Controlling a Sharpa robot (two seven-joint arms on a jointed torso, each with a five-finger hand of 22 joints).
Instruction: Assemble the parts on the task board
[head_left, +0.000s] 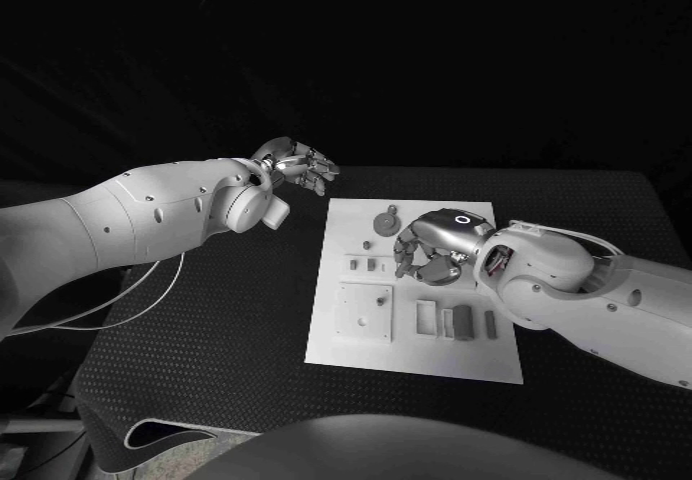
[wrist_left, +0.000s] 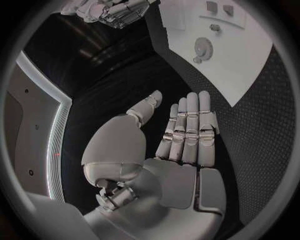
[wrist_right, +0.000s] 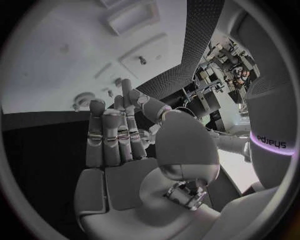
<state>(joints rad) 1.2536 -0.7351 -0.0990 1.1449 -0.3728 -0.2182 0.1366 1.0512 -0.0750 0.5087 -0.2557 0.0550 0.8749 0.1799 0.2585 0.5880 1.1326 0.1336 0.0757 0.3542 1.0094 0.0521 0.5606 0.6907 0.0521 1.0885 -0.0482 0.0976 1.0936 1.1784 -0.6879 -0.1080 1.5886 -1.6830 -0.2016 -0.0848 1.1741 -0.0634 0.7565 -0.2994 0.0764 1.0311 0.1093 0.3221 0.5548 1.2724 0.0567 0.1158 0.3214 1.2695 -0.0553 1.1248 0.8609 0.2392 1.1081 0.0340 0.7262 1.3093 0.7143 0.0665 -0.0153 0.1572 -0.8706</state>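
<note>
Silver right hand (head_left: 428, 250) curls, fingers empty, over flat white task board (head_left: 346, 345); left hand (head_left: 299, 163) spread.

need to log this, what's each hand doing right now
Left hand: open, fingers straight, holding nothing, off the task board.
Right hand: over the board, nothing visibly held; partly closed.
</note>
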